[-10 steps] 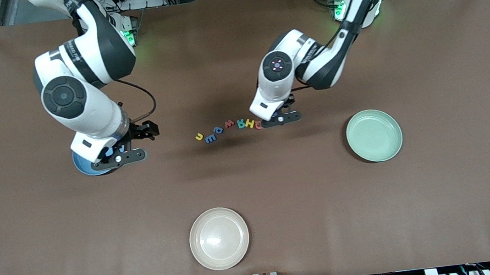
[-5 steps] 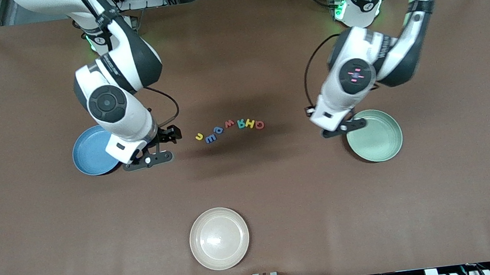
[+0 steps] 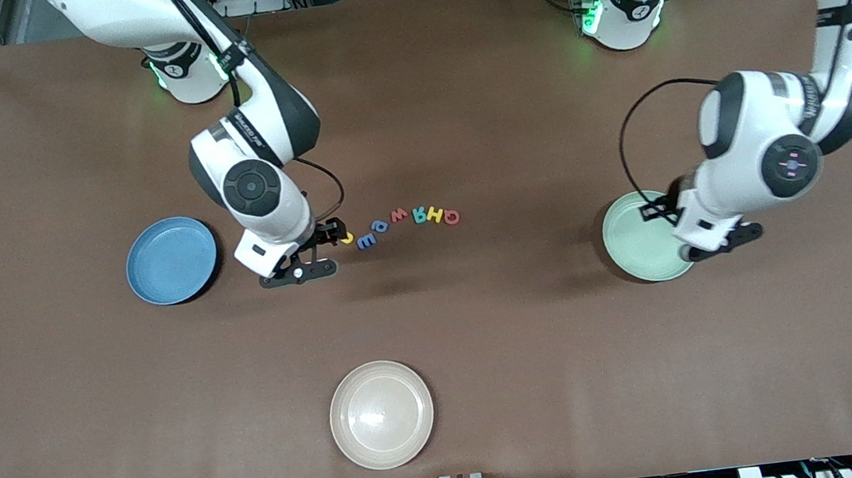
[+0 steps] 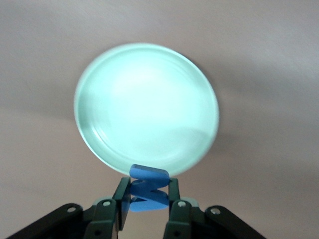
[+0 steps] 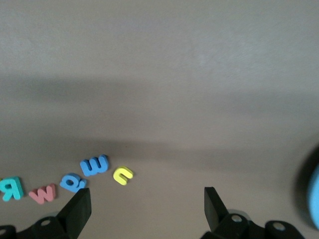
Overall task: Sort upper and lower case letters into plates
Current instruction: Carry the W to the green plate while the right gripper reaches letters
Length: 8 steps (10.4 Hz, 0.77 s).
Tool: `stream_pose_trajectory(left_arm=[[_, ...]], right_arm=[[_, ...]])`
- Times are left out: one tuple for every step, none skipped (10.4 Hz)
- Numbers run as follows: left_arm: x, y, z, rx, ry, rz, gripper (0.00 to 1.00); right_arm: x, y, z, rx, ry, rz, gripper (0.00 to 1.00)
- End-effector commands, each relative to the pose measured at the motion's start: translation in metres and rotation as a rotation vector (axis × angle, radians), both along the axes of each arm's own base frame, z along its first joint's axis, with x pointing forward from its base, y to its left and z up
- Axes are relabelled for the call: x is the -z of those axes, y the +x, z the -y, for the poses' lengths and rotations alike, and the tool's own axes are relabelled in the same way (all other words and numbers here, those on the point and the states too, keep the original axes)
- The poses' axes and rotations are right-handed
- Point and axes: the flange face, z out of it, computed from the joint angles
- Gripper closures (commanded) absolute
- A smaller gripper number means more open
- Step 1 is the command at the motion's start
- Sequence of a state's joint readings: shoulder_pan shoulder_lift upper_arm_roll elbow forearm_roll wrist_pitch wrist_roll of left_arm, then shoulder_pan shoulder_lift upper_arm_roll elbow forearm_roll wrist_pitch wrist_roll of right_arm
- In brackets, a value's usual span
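My left gripper (image 3: 719, 244) hangs over the rim of the mint green plate (image 3: 638, 239) at the left arm's end of the table. It is shut on a blue letter (image 4: 147, 191), which sits flat between the fingers above the plate (image 4: 146, 107). My right gripper (image 3: 313, 253) is open and well above the table. It is beside the yellow letter (image 3: 346, 237) that ends a curved row of several letters (image 3: 398, 215). In the right wrist view the open gripper (image 5: 147, 206) has bare table between its fingers, with the yellow letter (image 5: 122, 175) and two blue letters (image 5: 94, 165) just ahead. The blue plate (image 3: 172, 261) holds nothing.
A cream-beige plate (image 3: 381, 414) lies near the table's front edge, nearer the front camera than the letters. Both arm bases stand along the back edge. The brown table stretches wide around the plates.
My left arm swung from the end of the letter row to the mint plate with the blue letter. My right arm moved from over the blue plate to the yellow end of the row.
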<state>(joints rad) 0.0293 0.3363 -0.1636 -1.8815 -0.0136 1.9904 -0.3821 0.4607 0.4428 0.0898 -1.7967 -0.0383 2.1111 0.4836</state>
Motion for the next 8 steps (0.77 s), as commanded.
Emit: stream_pose_trajectory(left_arm=[[0.02,0.008,-0.006,-0.002,-0.023,0.035,1.0],[0.029,0.008,-0.012,-0.012,-0.024,0.026,1.0],[0.036,0.008,-0.011,-0.016,-0.025,0.018,1.0],[0.046,0.008,-0.012,-0.022,-0.026,0.01,1.0],[0.048,0.01,-0.018,-0.031,-0.027,0.013,1.0],[0.053,0.009,-0.018,-0.032,-0.028,0.004,0.97],[0.058,0.009,-0.019,-0.033,-0.028,-0.003,0.46],[0.059,0.009,-0.021,-0.036,-0.028,-0.005,0.35]], right_arm=[[0.037,-0.017,-0.012,0.032,0.013,0.01,0.0],[0.053,-0.026,-0.009,0.037,0.023,0.025,0.0],[0.062,-0.031,-0.007,0.037,0.031,0.036,0.0],[0.068,-0.036,-0.008,0.041,0.033,0.039,0.0],[0.074,-0.041,-0.006,0.042,0.03,0.035,0.0],[0.08,-0.044,-0.004,0.042,0.033,0.038,0.0],[0.088,-0.046,-0.003,0.053,0.03,0.033,0.0],[0.096,-0.047,-0.005,0.081,0.03,0.036,0.0]])
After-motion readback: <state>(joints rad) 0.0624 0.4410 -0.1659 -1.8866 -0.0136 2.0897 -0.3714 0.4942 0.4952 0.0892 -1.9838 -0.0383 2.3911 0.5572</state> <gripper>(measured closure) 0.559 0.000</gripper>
